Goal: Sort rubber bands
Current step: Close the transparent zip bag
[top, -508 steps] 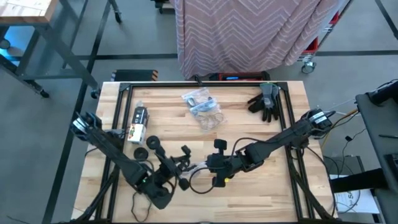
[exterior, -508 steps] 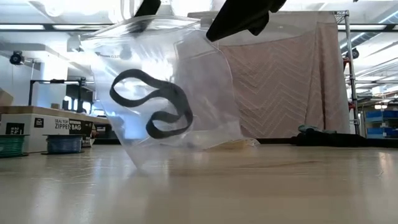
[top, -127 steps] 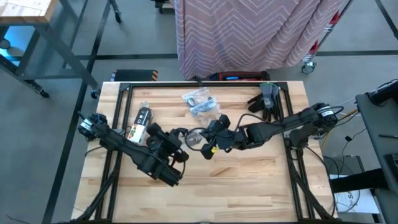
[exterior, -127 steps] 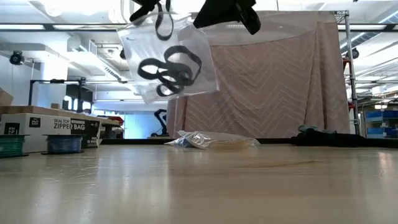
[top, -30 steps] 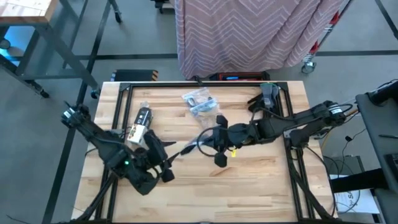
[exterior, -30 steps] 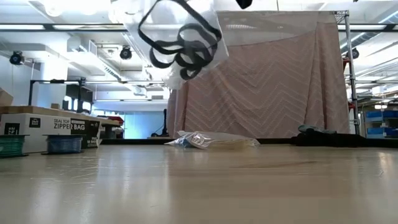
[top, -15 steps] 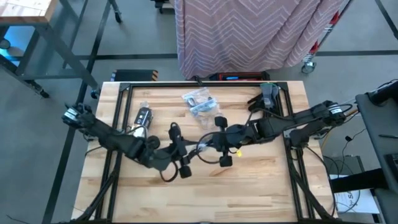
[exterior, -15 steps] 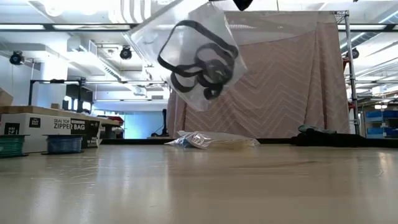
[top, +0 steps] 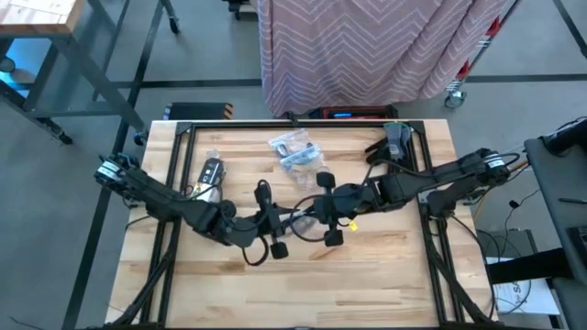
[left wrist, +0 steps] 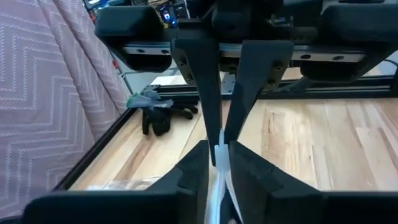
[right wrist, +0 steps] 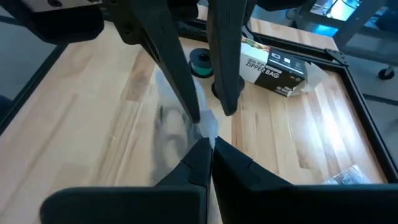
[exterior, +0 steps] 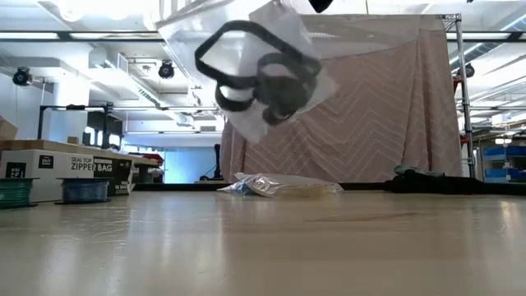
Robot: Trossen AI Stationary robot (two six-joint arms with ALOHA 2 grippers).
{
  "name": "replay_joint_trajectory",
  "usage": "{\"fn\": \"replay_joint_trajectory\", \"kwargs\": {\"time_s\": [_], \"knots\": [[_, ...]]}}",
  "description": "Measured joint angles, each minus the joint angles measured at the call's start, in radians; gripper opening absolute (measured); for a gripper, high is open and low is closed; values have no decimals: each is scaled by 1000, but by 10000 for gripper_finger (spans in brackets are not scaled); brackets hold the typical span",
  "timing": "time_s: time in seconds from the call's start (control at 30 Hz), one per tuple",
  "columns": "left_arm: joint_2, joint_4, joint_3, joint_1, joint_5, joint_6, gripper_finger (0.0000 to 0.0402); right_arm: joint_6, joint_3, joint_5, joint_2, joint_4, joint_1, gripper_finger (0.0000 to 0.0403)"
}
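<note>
Low view first: the clear bag (exterior: pixel 246 70) hangs above the bare table (exterior: pixel 263 247), and the black rubber bands (exterior: pixel 259 74) inside it sit bunched in its middle; half a second ago the bag hung a little farther right and less tilted, so it has swung left and its top edge has lifted. From the high view, the left hand (top: pixel 271 223) has moved slightly closer to the right hand (top: pixel 321 213) than it was then, and the two now meet over the middle of the table with the bag's top edge between them. The left wrist view shows the left hand's fingers (left wrist: pixel 193 171) nearly together with the bag's thin edge (left wrist: pixel 221 180) between them. The right hand is clamped tight on the same edge (right wrist: pixel 205 124), the bands hanging just below both. Farther back lie a second clear bag (top: pixel 295 156), the zipper-bag box (top: pixel 204 183) and dark gloves (top: pixel 390 147).
</note>
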Motion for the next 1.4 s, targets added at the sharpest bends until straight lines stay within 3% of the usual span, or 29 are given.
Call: {"fn": "replay_joint_trajectory", "kwargs": {"time_s": [0.57,1.17,1.4], "knots": [[0,0,0,3,-1,-3,1,0,0,0,0,19,0,0],[0,-16,0,4,3,-2,43,0,3,-3,0,33,5,0],[0,-72,0,4,3,-33,40,10,3,-3,0,29,5,0]]}}
